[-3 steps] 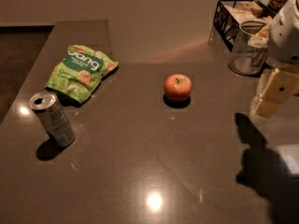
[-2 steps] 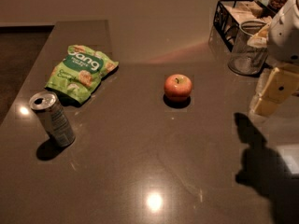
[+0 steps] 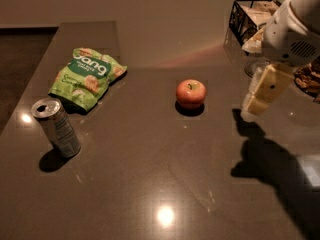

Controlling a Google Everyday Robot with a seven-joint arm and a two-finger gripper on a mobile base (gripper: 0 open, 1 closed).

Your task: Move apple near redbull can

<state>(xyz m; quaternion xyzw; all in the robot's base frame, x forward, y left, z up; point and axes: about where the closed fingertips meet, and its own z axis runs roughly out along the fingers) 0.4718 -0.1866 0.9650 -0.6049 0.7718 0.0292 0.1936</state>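
Observation:
The apple is small, round and red-orange, and sits on the dark table near its middle. The redbull can is slim and silver-grey and stands upright near the table's left edge, well to the left of the apple. My gripper hangs above the table to the right of the apple, apart from it, its cream-coloured fingers pointing down and to the left. It holds nothing.
A green crinkly snack bag lies behind the can at the left. A black wire basket and a clear glass stand at the back right, behind my arm. The arm's shadow falls on the table's right front.
My arm and gripper have moved a little to the left, toward the apple. The apple, can and bag have not moved.

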